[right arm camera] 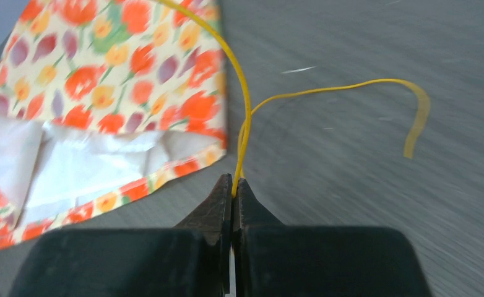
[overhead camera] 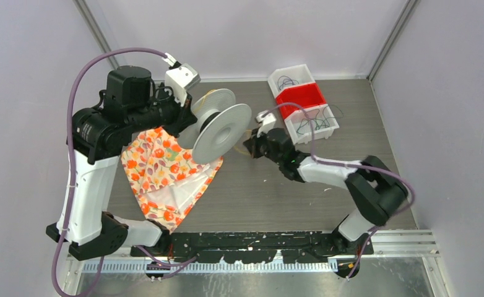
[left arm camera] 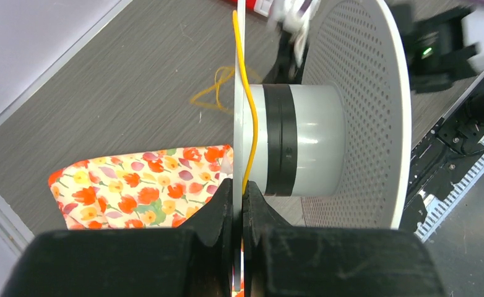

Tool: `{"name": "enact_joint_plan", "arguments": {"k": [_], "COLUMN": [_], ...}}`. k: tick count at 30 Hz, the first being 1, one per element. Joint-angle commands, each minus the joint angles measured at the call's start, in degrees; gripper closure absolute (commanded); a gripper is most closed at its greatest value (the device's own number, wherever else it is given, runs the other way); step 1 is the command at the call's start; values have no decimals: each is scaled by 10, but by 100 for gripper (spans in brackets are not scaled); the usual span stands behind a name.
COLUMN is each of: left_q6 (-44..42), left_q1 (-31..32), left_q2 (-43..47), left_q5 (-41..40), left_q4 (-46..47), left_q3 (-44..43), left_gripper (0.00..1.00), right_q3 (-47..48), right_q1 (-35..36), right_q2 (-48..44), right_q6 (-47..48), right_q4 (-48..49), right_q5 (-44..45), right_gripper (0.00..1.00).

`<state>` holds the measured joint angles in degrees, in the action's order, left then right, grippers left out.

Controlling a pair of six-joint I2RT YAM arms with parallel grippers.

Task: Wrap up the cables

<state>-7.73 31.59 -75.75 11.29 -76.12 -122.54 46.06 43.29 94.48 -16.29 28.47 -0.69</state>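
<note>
A light grey plastic spool (overhead camera: 222, 131) with perforated discs hangs in the air over the table. My left gripper (left arm camera: 238, 193) is shut on the rim of one spool disc (left arm camera: 237, 93), pinning the yellow cable (left arm camera: 250, 124) against it. The spool hub (left arm camera: 301, 141) carries a black band. My right gripper (right arm camera: 233, 187) is shut on the yellow cable (right arm camera: 242, 105) just right of the spool (overhead camera: 252, 147); a loose end (right arm camera: 413, 124) curls over the table. Dark and greenish cables (overhead camera: 311, 124) lie in the white bins.
A floral cloth (overhead camera: 165, 170) lies on the table under the spool, and shows in the left wrist view (left arm camera: 134, 192) and the right wrist view (right arm camera: 103, 93). White bins (overhead camera: 291, 77) and a red bin (overhead camera: 299, 96) stand at the back right.
</note>
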Motion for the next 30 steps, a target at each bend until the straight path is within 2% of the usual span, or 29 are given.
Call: {"name": "enact_joint_plan", "arguments": {"k": [1,9,14,17,26,30], "left_q6": [-1,1,6,7,41,104], "left_q1": [0,0,-1,-3,-14,-15], "left_q2": [17,20,22,22,25,22], "left_q5": [-6,-18,-14,-12,26,3], "left_q4": [52,57,72,75,113,177], "left_q3": [4,19,28,26,22,31], "left_gripper": [100,100,100,100,100,100], "right_q3": [-16,-53,-93,-115,-112,-95], "right_q1": [-64,-138,-153,-158,-152,-78], "right_q2": [-138,-263,-307,-329,-257,-221], "right_q6": [-6,-19,-48,-65,-99,-95], "right_q4": [-22,-121,-164,-181,-215,-224], "right_q5": [171,290,354,355,284,296], "right_gripper": [100,100,100,99,100,99]}}
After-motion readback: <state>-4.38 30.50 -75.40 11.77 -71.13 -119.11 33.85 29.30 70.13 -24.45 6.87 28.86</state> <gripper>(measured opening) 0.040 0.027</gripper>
